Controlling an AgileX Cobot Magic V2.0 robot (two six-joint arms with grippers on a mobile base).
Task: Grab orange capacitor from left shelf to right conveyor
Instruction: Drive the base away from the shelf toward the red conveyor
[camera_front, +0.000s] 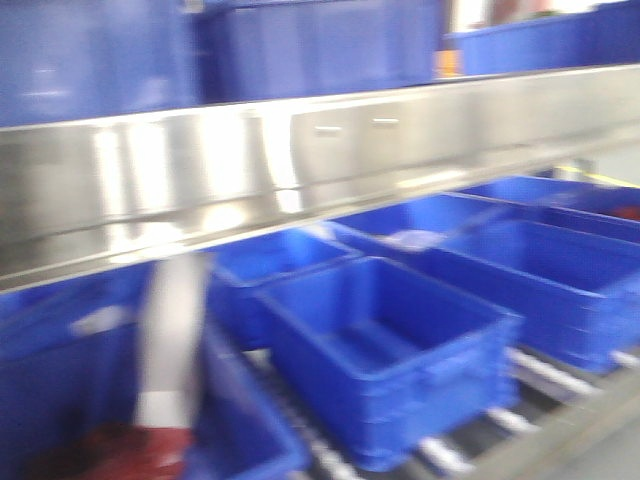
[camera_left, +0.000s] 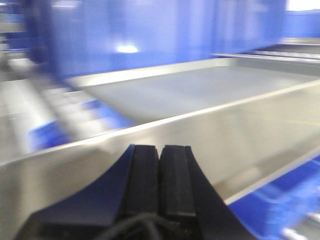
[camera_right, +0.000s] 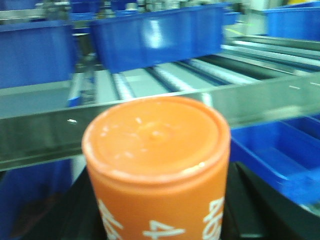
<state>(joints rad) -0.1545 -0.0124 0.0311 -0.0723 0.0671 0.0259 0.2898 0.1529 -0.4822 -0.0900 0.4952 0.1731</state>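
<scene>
The right pincer (camera_right: 157, 225) is clamping the orange capacitor (camera_right: 155, 145), its dark fingers (camera_right: 260, 210) showing on either side of the cylinder. The capacitor's round top and white printed digits are filling the right wrist view. Behind it we are seeing the shiny lip of the left shelf (camera_right: 45, 135) and blue bins (camera_right: 155, 37) sitting on rollers (camera_right: 175, 75). The left pincer (camera_left: 160, 180) is hanging empty, pads pressed together, just before a brushed steel lip (camera_left: 250, 135). We are judging the grab as done; the carry to the right conveyor, which is showing in no view, and the release are remaining
</scene>
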